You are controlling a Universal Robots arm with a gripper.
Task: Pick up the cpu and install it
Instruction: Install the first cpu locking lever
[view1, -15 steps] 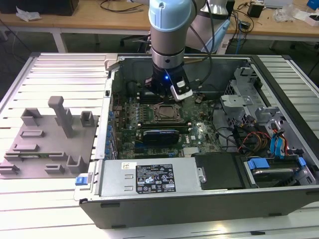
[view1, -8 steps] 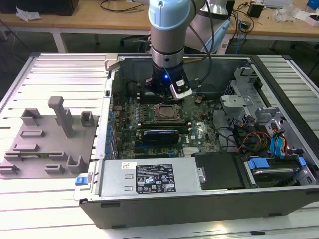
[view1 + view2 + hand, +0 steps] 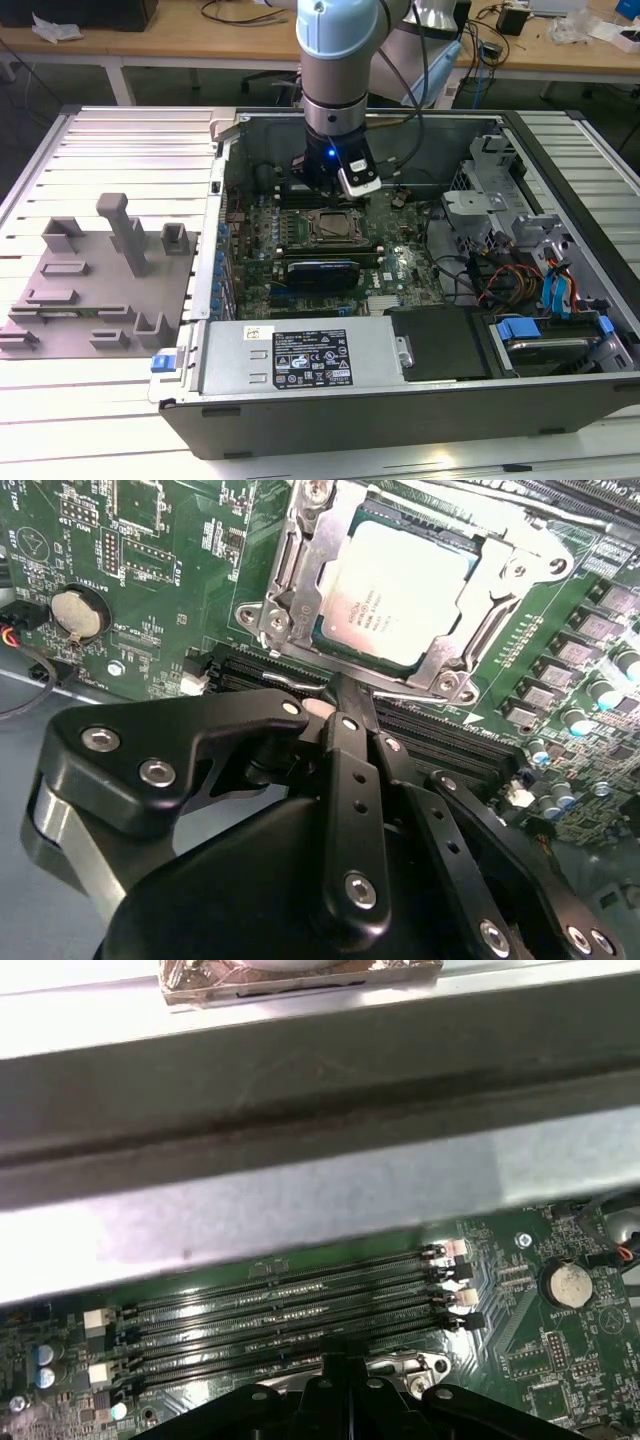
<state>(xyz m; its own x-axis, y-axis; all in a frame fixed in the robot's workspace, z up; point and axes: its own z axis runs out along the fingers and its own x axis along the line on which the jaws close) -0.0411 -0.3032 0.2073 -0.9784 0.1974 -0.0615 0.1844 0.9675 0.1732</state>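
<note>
In the exterior view I've got the gripper (image 3: 335,190) low inside the computer case (image 3: 400,400), the cpu (image 3: 335,228) seated in its socket frame (image 3: 312,240) just at its six o'clock. In the second wrist view the cpu (image 3: 395,590) sits flat past the fingertips (image 3: 345,695), which are pinched together, empty. First wrist view: memory slots (image 3: 290,1310) ahead.

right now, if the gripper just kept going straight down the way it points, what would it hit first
Most likely the memory slots beside the socket frame, not the cpu seated in it. The gripper tips sit over the slots, fingers closed together; depth is unclear.
</note>
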